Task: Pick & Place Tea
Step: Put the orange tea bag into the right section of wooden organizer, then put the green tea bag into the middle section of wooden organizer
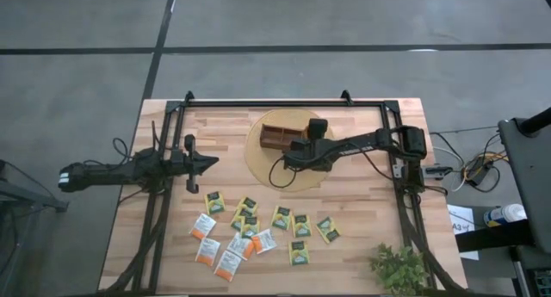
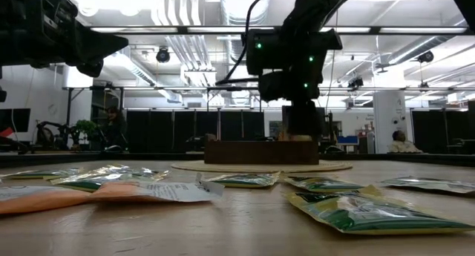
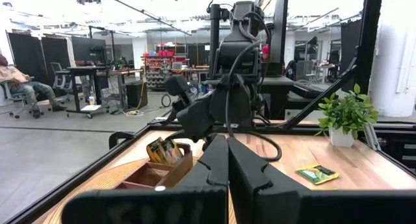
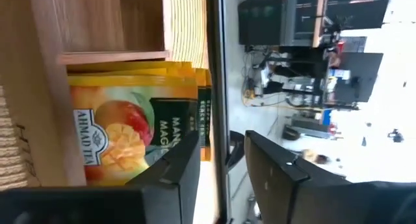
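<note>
The brown wooden tray (image 1: 274, 133) stands on a round woven mat (image 1: 258, 163) at the table's far middle. Yellow-green tea packets (image 4: 130, 133) stand on edge in one of its compartments (image 3: 162, 150). My right gripper (image 4: 224, 162) hovers open just over them, slanting down from the table's right (image 1: 291, 151), with nothing between its fingers. Many more tea packets (image 1: 258, 232) lie flat on the near half of the table. My left gripper (image 1: 207, 162) waits shut at the left, pointing level across the table (image 3: 227, 169).
A small potted plant (image 1: 398, 267) stands at the near right corner. A black frame (image 1: 284, 102) runs along the table's far edge and sides. Bare wood lies between the mat and the loose packets.
</note>
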Tool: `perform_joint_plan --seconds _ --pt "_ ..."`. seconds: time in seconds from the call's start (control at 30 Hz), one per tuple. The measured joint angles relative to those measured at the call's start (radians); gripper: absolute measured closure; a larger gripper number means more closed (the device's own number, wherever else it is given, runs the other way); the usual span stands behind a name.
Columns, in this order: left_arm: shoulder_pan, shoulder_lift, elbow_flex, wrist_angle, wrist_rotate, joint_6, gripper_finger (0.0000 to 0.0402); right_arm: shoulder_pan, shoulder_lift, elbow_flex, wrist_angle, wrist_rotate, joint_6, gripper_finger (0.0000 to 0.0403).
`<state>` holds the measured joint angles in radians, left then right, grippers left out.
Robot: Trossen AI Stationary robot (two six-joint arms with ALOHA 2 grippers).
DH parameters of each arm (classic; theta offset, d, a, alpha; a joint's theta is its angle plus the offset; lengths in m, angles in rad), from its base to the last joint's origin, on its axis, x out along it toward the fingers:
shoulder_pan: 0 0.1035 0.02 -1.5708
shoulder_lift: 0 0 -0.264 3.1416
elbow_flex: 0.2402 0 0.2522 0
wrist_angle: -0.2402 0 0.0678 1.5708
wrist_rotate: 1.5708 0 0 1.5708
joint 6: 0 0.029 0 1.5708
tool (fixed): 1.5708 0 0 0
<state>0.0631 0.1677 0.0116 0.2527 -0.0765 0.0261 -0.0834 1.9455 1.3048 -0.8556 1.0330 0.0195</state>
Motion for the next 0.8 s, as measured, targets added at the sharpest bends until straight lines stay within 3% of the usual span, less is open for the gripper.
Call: perform_joint_plan --seconds 0.33,0.67,0.8 --pt "0.000 0.000 0.000 -0.001 0.000 0.000 0.0402 0.022 -0.101 -0.008 -0.007 -0.067 0.011 0.0256" --pt "0.000 0.000 0.000 -0.003 0.000 0.000 0.0402 0.181 -0.259 -0.010 -0.061 -0.353 0.078 0.0241" --pt "0.000 0.000 0.000 -0.003 0.000 0.000 0.0402 0.281 -0.332 -0.030 -0.059 -0.527 0.087 0.0241"
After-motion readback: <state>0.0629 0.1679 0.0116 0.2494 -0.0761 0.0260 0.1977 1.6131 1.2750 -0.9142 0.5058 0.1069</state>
